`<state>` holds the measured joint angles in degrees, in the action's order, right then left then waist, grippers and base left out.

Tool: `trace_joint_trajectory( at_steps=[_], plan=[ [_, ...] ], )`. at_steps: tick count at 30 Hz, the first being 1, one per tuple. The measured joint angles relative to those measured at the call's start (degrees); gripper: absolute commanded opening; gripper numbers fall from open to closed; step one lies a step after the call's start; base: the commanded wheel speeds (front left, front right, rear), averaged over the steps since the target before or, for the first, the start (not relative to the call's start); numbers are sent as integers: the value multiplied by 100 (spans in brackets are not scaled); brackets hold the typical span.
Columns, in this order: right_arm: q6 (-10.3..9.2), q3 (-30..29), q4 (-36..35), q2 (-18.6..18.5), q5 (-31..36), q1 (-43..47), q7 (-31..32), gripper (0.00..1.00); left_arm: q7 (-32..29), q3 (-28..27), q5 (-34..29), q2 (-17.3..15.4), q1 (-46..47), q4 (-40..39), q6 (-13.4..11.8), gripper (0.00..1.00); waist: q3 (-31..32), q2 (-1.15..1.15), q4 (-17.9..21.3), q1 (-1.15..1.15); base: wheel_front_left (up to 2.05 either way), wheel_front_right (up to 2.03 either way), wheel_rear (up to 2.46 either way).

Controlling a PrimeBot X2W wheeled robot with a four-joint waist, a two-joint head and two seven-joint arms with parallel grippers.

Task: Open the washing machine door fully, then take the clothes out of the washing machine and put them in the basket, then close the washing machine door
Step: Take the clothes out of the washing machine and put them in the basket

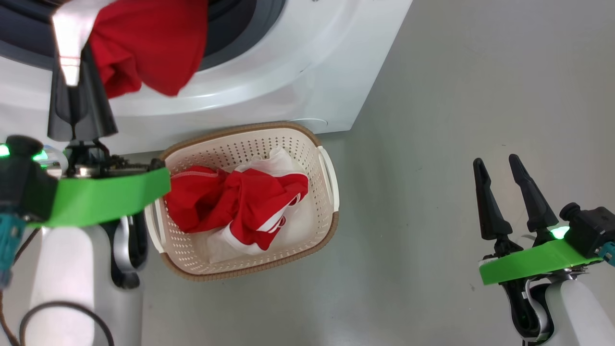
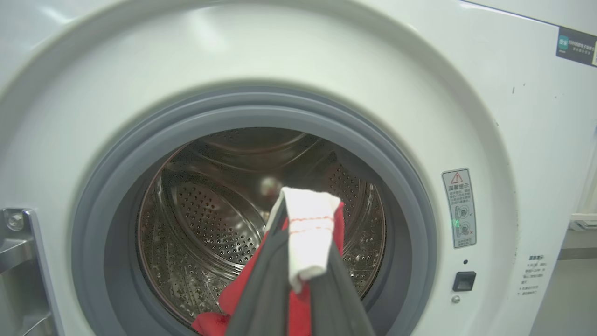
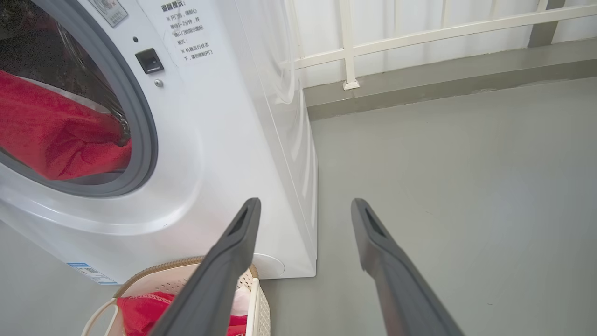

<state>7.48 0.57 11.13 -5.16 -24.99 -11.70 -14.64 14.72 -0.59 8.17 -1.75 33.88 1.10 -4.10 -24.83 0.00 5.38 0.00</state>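
My left gripper [image 1: 72,57] is shut on the white trim of a bright red garment [image 1: 149,48] at the washing machine [image 1: 298,62] opening. In the left wrist view the fingers [image 2: 266,289] pinch that white trim [image 2: 308,233] in front of the steel drum [image 2: 210,219], and red fabric hangs below. The basket [image 1: 269,129] stands on the floor just below the opening, with more red and white clothes [image 1: 240,197] inside. My right gripper [image 1: 497,163] stands open and empty over the floor to the right of the basket. The washing machine door is out of view.
Grey floor [image 1: 456,96] spreads to the right of the machine and basket. A white railing [image 3: 347,46] and a low kerb run along the back. A metal hinge bracket [image 2: 18,261] sits left of the grey rubber ring [image 2: 107,186], and the latch slot [image 2: 464,281] sits right of it.
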Motion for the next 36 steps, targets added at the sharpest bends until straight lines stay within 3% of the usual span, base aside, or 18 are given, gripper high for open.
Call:
trace_joint_trajectory(
  at_steps=[6, 11, 23, 36],
  plan=[
    [0, 8, 4, -4, 0, 95, 0, 100, 5, 215, -48, -1, -198, -760, -156, 0, 13, 0, -18, 0, 0, 0, 0],
    [0, 11, -1, -5, 0, 95, 0, 100, 8, 476, -90, -2, -488, -813, -267, 0, 10, 0, -18, 0, 0, 0, 0],
    [0, 16, -43, -3, -1, 85, 0, 100, 7, 699, 409, -8, -699, 420, -341, 0, -227, 0, -20, 0, 0, 0, 0],
    [0, 46, -108, 23, -11, -306, 0, 100, 5, 610, 409, -9, -286, 1925, -52, 0, -866, 0, 39, 0, 0, 0, 0]
  ],
)
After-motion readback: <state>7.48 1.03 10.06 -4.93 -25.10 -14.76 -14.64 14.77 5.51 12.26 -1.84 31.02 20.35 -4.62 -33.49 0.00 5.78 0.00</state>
